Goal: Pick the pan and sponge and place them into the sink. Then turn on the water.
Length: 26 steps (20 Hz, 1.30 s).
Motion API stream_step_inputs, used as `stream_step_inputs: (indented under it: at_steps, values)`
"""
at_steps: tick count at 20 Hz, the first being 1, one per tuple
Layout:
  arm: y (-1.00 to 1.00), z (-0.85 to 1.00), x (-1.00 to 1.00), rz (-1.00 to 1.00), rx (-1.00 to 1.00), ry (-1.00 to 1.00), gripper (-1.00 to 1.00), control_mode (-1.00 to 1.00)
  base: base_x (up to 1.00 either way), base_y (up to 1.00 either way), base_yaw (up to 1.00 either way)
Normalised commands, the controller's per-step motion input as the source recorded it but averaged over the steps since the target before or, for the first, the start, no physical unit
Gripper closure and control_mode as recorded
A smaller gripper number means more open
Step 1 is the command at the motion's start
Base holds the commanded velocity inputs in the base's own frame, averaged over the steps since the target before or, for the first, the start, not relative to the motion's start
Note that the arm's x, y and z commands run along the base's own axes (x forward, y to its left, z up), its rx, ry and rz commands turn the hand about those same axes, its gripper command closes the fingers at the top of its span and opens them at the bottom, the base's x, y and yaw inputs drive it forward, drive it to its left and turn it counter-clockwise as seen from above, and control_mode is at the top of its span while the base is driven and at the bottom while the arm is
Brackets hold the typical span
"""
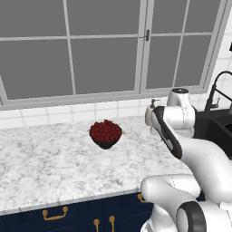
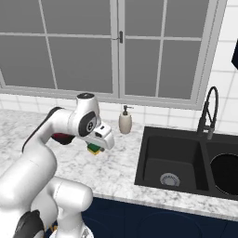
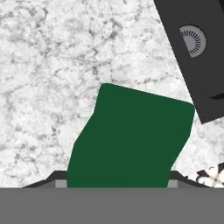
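My gripper is shut on the sponge, a small block with a green top and yellow underside, held well above the marble counter left of the sink. In the hand view the sponge spans the gap between the two fingertips, and a corner of the black sink with a round silver drain lies at the upper right. The round black pan rests in the right basin, cut off by the frame edge. The left basin holds just its drain.
A dark bowl of red fruit sits on the counter left of the arm. A cream soap dispenser stands by the wall near the sink's left rim. The tall dark arched tap rises behind the basins. Windows run along the back wall.
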Motion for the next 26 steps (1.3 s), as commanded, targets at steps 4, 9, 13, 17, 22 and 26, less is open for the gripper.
stream_step_inputs:
  at_steps: [4, 9, 13, 17, 22, 26]
  values:
    - [0.07, 0.74, -0.58, 0.02, 0.0, 0.01, 1.0, -1.0, 0.0, 0.0, 0.0]
    - [0.33, 0.59, -0.3, 0.12, -0.02, 0.01, 1.0, -1.0, 0.0, 0.0, 0.0]
    - [0.09, 0.49, -0.41, 0.13, 0.0, 0.0, 1.0, -1.0, 0.0, 0.0, 0.0]
    - [0.11, 0.3, -0.37, 0.03, -0.05, 0.0, 1.0, -1.0, 0.0, 0.0, 0.0]
    - [0.07, 0.15, -0.42, 0.0, -0.03, 0.0, 1.0, -1.0, 0.0, 0.0, 0.0]
    - [0.08, 0.04, -0.38, -0.01, 0.0, 0.0, 1.0, -1.0, 0.0, 0.0, 0.0]
